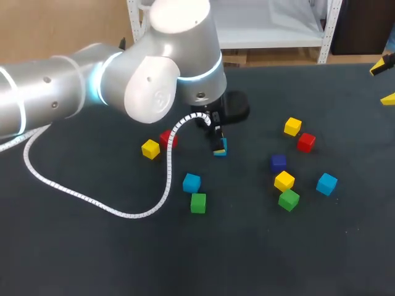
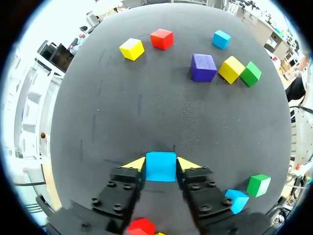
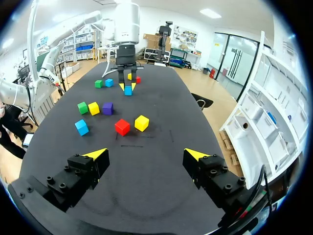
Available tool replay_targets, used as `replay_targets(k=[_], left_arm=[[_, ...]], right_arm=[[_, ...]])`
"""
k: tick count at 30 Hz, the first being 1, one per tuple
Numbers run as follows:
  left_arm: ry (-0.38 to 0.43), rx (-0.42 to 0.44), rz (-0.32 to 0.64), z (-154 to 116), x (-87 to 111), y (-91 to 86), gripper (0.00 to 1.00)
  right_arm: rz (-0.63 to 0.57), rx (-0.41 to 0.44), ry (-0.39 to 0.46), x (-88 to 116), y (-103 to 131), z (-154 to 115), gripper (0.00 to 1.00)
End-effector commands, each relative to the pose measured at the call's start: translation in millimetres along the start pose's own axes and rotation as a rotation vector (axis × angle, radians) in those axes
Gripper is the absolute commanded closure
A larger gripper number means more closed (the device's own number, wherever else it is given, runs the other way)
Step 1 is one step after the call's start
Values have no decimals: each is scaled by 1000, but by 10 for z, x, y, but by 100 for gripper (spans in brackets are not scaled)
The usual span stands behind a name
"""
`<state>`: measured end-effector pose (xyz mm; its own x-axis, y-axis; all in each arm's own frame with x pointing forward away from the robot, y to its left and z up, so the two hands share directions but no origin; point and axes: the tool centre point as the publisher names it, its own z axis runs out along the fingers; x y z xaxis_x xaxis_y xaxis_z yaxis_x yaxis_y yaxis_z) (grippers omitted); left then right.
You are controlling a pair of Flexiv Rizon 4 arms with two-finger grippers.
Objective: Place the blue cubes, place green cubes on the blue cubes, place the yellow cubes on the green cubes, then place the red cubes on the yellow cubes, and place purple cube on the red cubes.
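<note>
My left gripper [image 2: 161, 165] stands low over the middle of the table, its yellow tips against both sides of a light blue cube [image 2: 161, 166] that rests on the dark mat [image 1: 220, 148]. A red cube [image 1: 168, 139] and a yellow cube [image 1: 150, 148] lie just left of it. Another blue cube [image 1: 191, 182] and a green cube [image 1: 198, 202] sit nearer the front. At the right lie a yellow [image 1: 292, 126], a red [image 1: 305, 142], the purple [image 1: 278, 163], a yellow [image 1: 284, 180], a green [image 1: 288, 199] and a blue cube [image 1: 326, 184]. My right gripper [image 3: 146, 154] hangs open and empty at the far right edge [image 1: 386, 82].
The left arm's white cable [image 1: 92, 200] loops across the mat at the front left. A black round object [image 1: 235, 105] sits just behind the left gripper. All cubes lie singly on the mat, none stacked.
</note>
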<state>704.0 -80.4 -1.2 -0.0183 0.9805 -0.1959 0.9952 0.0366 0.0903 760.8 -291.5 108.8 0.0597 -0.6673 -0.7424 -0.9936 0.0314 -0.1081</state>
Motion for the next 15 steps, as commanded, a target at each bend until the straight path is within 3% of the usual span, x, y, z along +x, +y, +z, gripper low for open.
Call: replay_targets(k=[1,9,15], left_arm=[[12,8,-5,8,-8,38,0],[4,17,-19,-18,0,26,0],[-19,4,-22,-291,75,-122,0]], right_arm=[[-1,4,1,-5,14,2,0],[-1,4,1,-5,14,2,0],[-1,4,1,-5,14,2,0]])
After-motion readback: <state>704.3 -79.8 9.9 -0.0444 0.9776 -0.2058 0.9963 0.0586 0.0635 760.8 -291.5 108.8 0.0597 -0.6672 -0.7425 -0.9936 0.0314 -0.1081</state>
